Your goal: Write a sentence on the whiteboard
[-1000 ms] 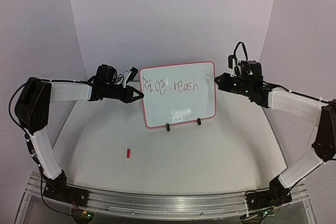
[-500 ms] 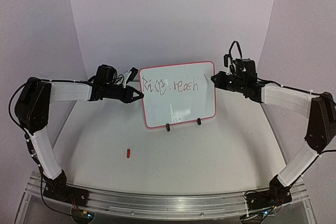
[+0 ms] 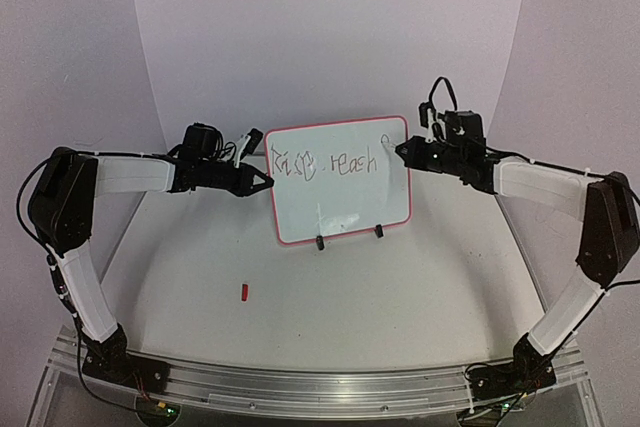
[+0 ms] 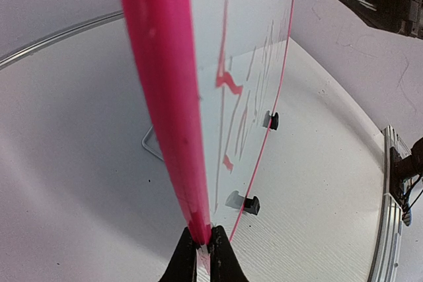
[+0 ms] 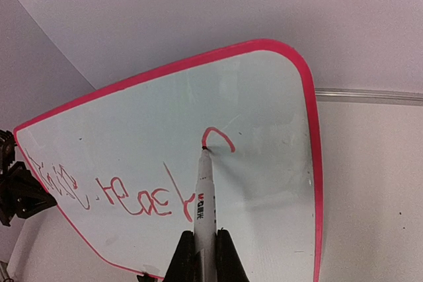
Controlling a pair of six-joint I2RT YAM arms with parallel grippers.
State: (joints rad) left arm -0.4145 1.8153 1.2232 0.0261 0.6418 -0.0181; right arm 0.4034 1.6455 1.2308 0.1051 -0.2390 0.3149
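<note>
The whiteboard [image 3: 340, 209], white with a red-pink frame, stands upright mid-table. My left gripper [image 3: 268, 182] is shut on its left edge; the left wrist view shows the pink frame [image 4: 162, 84] pinched between the jaws of that gripper [image 4: 203, 239]. The sentence [image 3: 325, 162] is one handwritten line across the upper board, reading roughly "Raise reach". My right gripper [image 3: 402, 150] is shut on a white marker [image 5: 203, 196]. The marker's tip touches the board [image 5: 264, 110] at one end of a small curved stroke [image 5: 221, 135] to the right of the words [image 5: 132, 196].
A small red cap [image 3: 245, 292] lies on the table in front of the board, to the left. Two black clip feet [image 3: 320, 243] hold the board's bottom edge. An aluminium rail [image 3: 320, 387] runs along the near edge. A white curved backdrop rises behind.
My right gripper has moved left and up to the board's upper right corner, and a new curved stroke has appeared after "reach". The left arm has not moved.
</note>
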